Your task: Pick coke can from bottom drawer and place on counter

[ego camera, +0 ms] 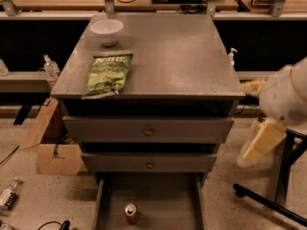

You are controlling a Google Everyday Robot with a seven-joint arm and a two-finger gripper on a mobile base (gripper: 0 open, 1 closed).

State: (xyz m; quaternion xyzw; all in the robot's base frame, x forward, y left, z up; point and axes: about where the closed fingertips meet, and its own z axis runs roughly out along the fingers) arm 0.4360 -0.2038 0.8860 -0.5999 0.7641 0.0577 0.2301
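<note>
The coke can (131, 213) is a small red can with a silver lid, standing upright on the floor of the open bottom drawer (165, 200), left of its middle. The counter (177, 56) is the flat grey top above the drawers. My gripper (260, 143) is the pale, blurred part of my arm at the right of the cabinet. It hangs beside the two closed drawer fronts, well above and to the right of the can, touching nothing.
A white bowl (107, 31) and a green crisp bag (108, 74) lie on the counter's left side. Two closed drawer fronts with knobs (148, 130) sit above the open drawer. A cardboard box (57, 152) stands left; black stand legs (268, 201) right.
</note>
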